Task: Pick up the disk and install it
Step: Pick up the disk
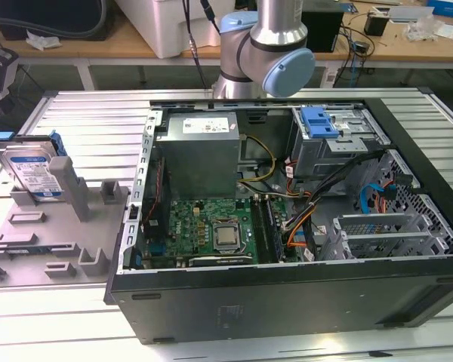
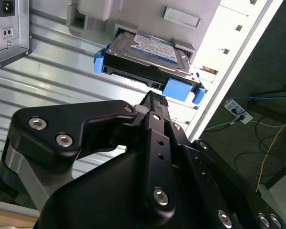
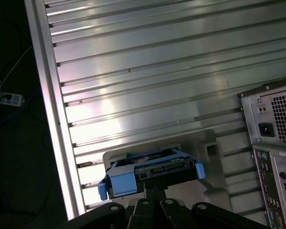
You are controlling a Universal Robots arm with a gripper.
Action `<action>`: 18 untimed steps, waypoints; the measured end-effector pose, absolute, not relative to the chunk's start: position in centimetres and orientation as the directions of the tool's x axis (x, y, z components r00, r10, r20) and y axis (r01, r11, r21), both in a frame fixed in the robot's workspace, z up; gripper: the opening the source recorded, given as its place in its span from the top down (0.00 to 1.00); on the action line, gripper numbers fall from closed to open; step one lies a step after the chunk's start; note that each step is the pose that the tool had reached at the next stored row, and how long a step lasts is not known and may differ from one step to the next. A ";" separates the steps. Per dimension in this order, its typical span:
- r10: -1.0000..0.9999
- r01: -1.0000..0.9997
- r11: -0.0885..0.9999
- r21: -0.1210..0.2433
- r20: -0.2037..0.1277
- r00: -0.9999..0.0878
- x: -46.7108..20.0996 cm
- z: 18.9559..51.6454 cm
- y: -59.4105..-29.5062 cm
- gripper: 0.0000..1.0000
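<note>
The disk (image 1: 32,172) is a silver hard drive with a white-and-blue label and a blue bracket. It stands on edge in a grey holder (image 1: 68,219) at the exterior view's left. Both wrist views show the disk (image 2: 148,52) (image 3: 152,169) still seated in that holder, just beyond my fingertips. My gripper (image 2: 155,98) (image 3: 155,191) is shut with nothing in it; its black fingers meet in a narrow point a short way from the disk's connector edge, not touching it. The arm (image 1: 268,45) rises at the back centre.
An open computer case (image 1: 287,226) lies on the ribbed metal table (image 1: 83,121), with a grey power supply (image 1: 200,154) and a drive cage with a blue latch (image 1: 321,124) inside. The case's rear panel (image 3: 276,143) is near the holder. The table's edge (image 3: 52,119) runs beside the holder.
</note>
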State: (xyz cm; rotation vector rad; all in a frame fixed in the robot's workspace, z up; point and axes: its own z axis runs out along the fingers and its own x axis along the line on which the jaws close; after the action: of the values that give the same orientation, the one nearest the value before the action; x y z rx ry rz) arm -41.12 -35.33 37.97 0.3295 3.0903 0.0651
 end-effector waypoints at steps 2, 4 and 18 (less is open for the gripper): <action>0.211 0.210 0.977 0.045 -0.028 -0.977 -41.1 38.0 -35.3 0.89; 0.211 0.210 0.977 0.045 -0.028 -0.977 -41.1 38.0 -35.3 0.89; 0.211 0.210 0.977 0.045 -0.028 -0.977 -41.1 38.0 -35.3 0.52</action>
State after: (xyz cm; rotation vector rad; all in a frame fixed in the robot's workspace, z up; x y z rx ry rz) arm -41.12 -35.33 37.95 0.3296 3.0906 0.0651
